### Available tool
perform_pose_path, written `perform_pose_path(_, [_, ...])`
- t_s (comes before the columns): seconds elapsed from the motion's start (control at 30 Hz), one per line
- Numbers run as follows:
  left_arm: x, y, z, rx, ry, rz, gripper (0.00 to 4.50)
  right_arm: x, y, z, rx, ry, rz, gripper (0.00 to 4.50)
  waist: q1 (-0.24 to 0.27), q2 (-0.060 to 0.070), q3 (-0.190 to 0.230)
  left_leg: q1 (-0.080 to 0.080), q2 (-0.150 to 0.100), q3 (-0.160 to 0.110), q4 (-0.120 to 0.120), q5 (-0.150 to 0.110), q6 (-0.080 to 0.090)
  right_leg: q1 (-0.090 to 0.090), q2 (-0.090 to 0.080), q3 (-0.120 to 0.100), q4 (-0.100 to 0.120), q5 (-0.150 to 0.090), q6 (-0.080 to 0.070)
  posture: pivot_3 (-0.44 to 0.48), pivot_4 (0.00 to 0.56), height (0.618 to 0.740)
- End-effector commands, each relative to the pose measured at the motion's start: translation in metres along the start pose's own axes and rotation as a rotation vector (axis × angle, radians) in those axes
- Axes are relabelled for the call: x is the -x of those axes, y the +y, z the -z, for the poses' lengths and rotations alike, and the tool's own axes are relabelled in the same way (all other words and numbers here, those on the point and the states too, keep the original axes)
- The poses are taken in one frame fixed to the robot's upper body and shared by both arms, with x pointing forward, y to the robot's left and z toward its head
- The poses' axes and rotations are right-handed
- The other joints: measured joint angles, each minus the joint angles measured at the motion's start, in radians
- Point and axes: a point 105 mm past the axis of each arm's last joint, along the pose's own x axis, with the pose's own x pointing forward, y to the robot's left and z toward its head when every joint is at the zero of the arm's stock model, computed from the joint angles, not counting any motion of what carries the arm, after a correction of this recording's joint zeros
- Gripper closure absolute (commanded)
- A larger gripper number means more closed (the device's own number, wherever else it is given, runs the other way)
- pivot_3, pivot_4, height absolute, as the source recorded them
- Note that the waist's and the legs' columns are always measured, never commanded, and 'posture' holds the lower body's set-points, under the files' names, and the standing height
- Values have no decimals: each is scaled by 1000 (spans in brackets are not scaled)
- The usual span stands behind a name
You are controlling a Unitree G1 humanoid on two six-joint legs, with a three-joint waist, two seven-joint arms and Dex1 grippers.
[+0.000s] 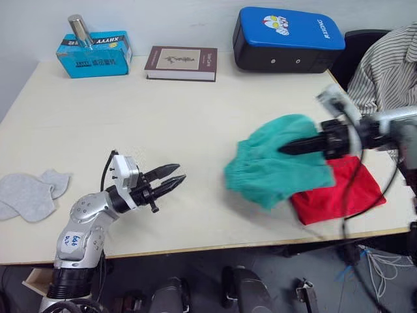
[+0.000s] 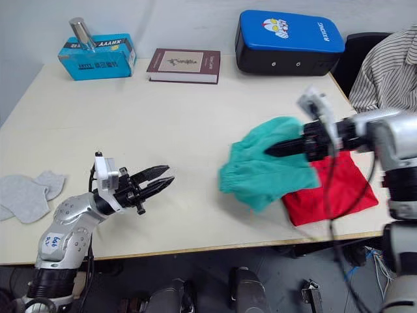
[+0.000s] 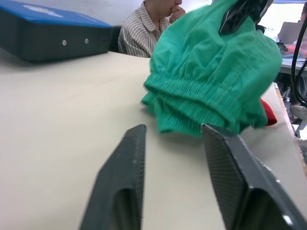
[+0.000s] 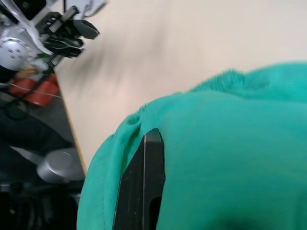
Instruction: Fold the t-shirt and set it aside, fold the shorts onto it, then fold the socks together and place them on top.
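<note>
- Shorts: teal, bunched, lifted by the right gripper; its black fingers are pinched into the cloth, gathered waistband hanging toward the table's middle.
- Shorts overlap the far-left part of the t-shirt in the head views; can't tell if the hanging cloth touches it.
- T-shirt: red, folded into a flat square, lying at the right front corner of the table.
- Socks: two light grey pieces, flat, overlapping each other, at the table's left front edge, well apart from both garments.
- Left gripper: jaws parted a moderate way, nothing between them, just above the front of the table, pointing toward the shorts. Left wrist view shows the waistband beyond its fingertips, not touching.
- Far edge of table: blue tissue box with a metal cylinder on it, dark book, blue-and-black padded case.
- Person in a striped shirt seated beyond the right far corner.
</note>
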Motion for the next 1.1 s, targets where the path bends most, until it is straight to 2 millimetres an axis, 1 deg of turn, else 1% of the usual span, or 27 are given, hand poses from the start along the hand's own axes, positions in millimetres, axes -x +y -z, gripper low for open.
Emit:
perform_pose_path(0.03, [0, -7, -5, -6, -19, 19, 1368, 33, -9, -8, 126, 4, 58, 4500, 0, 0, 1, 0, 0, 0, 0, 0, -1, 0, 0, 0, 0, 0, 0, 0, 150, 740])
perform_pose_path(0.1, [2, -7, -3, 3, -11, 17, 773, 48, -25, 9, 110, 76, 145, 4500, 3, 0, 1, 0, 0, 0, 0, 1, -1, 0, 0, 0, 0, 0, 0, 0, 150, 740])
perform_pose_path(0.17, [4, -8, 0, 17, 8, 23, 144, 64, -47, 44, 81, 200, 246, 4500, 7, 0, 1, 0, 0, 0, 0, 1, -1, 0, 0, 0, 0, 0, 0, 0, 150, 740])
perform_pose_path(0.2, [4, -8, 1, 24, 18, 27, 42, 68, -54, 61, 67, 254, 266, 4500, 9, 0, 1, 0, 0, 0, 0, 1, -1, 0, 0, 0, 0, 0, 0, 0, 150, 740])
perform_pose_path(0.3, [7, -9, 3, 22, 39, 30, 42, 72, -67, 97, 45, 367, 307, 4500, 16, 1, 2, 0, 0, 1, 2, 1, -1, 0, 0, 0, 0, 0, 0, 0, 150, 740])
perform_pose_path(0.37, [9, -9, 4, 21, 47, 23, 42, 73, -78, 119, 63, 426, 367, 4500, 16, 2, 2, 0, 0, 2, 4, 1, -1, 0, 0, 1, 0, 0, 0, 0, 150, 740])
perform_pose_path(0.43, [12, -10, 5, 21, 59, 25, 42, 71, -87, 129, 94, 440, 424, 4500, 16, 3, 3, 0, 1, 2, 5, 1, -1, 0, 0, 1, 1, 0, 0, 0, 150, 740])
perform_pose_path(0.53, [16, -12, 5, 16, 65, 23, 42, 71, -92, 134, 130, 441, 458, 4500, 16, 5, 4, 0, 0, 2, 6, 1, -1, 0, 0, 2, 3, 0, 0, 0, 150, 740])
perform_pose_path(0.63, [20, -13, 4, 9, 68, 24, 0, 74, -95, 126, 117, 365, 502, 3818, 20, 5, 4, 0, 1, 1, 6, 1, -2, 0, 0, 2, 3, 0, 0, 0, 150, 740])
perform_pose_path(0.7, [23, -13, 4, -4, 74, 19, 0, 83, -93, 120, 150, 352, 523, 3200, 21, 6, 4, 0, 0, 1, 7, 1, -1, 0, 0, 2, 3, 0, 0, 0, 150, 740])
perform_pose_path(0.8, [29, -14, 6, -22, 97, 7, 0, 103, -86, 110, 240, 357, 541, 2115, 21, 7, 5, 0, 0, 1, 7, 1, -1, 0, 0, 2, 3, 0, 0, 0, 150, 740])
perform_pose_path(0.83, [31, -16, 7, -23, 109, 17, 0, 106, -81, 100, 301, 310, 521, 1698, 23, 7, 5, 0, 0, 1, 6, 1, -1, 0, 0, 2, 3, 0, 0, 0, 150, 740])
perform_pose_path(0.87, [36, -17, 8, -26, 134, 16, 0, 114, -82, 89, 346, 266, 580, 1388, 23, 7, 5, 0, 0, 1, 6, 1, -1, 0, 0, 2, 3, 0, 0, 0, 150, 740])
perform_pose_path(0.9, [44, -15, 7, -33, 149, -8, 0, 119, -82, 76, 429, 233, 625, 1087, 22, 7, 5, 0, 1, 1, 6, 1, -2, 0, 0, 2, 2, 0, 0, 0, 150, 740])
perform_pose_path(0.93, [52, -12, 5, -33, 156, -39, 0, 120, -82, 63, 494, 197, 663, 783, 20, 7, 5, 0, 1, 1, 6, 1, -2, 0, 0, 2, 2, 0, 0, 0, 150, 740])
perform_pose_path(0.97, [60, -9, 2, -30, 161, -73, 0, 119, -83, 52, 555, 163, 699, 370, 15, 7, 5, 0, 1, 1, 6, 1, -2, 0, 0, 2, 2, 0, 0, 0, 150, 740])
perform_pose_path(1.0, [68, -6, 1, -34, 171, -102, 0, 113, -81, 41, 601, 114, 704, 16, 10, 7, 6, 0, 1, 1, 6, 0, -2, 0, 0, 2, 2, 0, 0, 0, 150, 740])
perform_pose_path(1.07, [82, 0, 1, -42, 190, -160, 0, 98, -75, 23, 676, 36, 701, 16, 3, 7, 5, 1, 2, 1, 6, 0, -3, 0, 1, 2, 3, 0, 0, 0, 150, 740])
perform_pose_path(1.1, [90, 4, 0, -55, 199, -197, 0, 88, -70, 17, 703, -6, 678, 16, 0, 7, 5, 1, 2, 0, 6, 0, -3, 0, 1, 2, 3, 0, 0, 0, 150, 740])
